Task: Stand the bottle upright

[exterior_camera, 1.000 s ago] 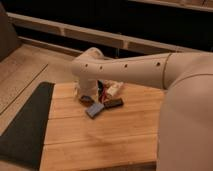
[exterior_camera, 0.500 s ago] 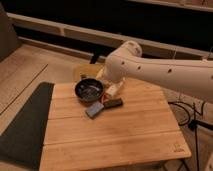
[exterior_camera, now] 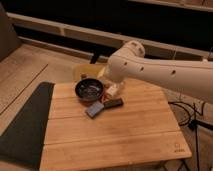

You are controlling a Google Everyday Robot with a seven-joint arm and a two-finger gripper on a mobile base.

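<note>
smooth white arm (exterior_camera: pixel 155 72) shifted nearer; gripper (exterior_camera: pixel 111 86) by round dark bowl (exterior_camera: pixel 90 90), grip cannot tell; whitish bottle (exterior_camera: pixel 117 91) beside it

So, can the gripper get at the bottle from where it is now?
Probably yes. The gripper hangs right by the bottle, beside the bowl, and nothing shows between them. The bowl stands close, so room on that side looks tight.

The light slatted bamboo table (exterior_camera: pixel 125 142) carries a dark round bowl (exterior_camera: pixel 89 90) just beside the gripper (exterior_camera: pixel 109 86), which is high over the table's far part. A small whitish plastic bottle (exterior_camera: pixel 115 91) lies at the gripper. Nearer to the camera lie a dark flat bar (exterior_camera: pixel 114 103) and a grey-blue rectangular block (exterior_camera: pixel 95 109).
</note>
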